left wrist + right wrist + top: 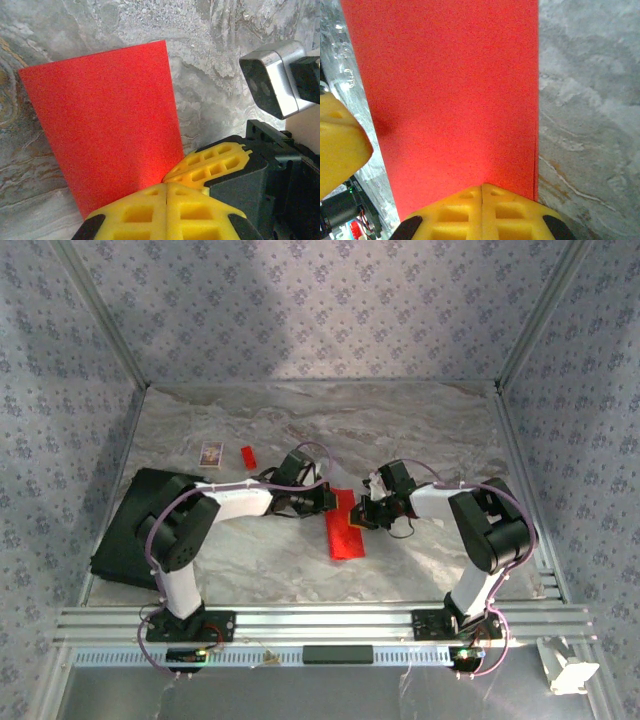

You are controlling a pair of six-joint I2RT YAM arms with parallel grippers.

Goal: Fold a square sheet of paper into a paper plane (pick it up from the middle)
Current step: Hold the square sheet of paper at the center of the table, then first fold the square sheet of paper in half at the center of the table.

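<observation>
The red sheet of paper (345,532) lies flat at the table's middle, folded into a long narrow strip. In the left wrist view the paper (110,120) spreads out ahead of my left gripper (167,183), which is shut with its tip at the sheet's near edge. My right gripper (482,186) is shut too, its tip down on the paper (450,90), where a doubled layer runs along the right edge. From above, the left gripper (328,502) and right gripper (362,514) meet over the strip's far end. The paper's near edge seems to sit between each pair of fingers.
A small patterned card (211,452) and a tiny red block (247,455) lie behind the left arm. A black mat (125,530) covers the table's left side. Aluminium frame posts and patterned walls bound the marble table (430,430).
</observation>
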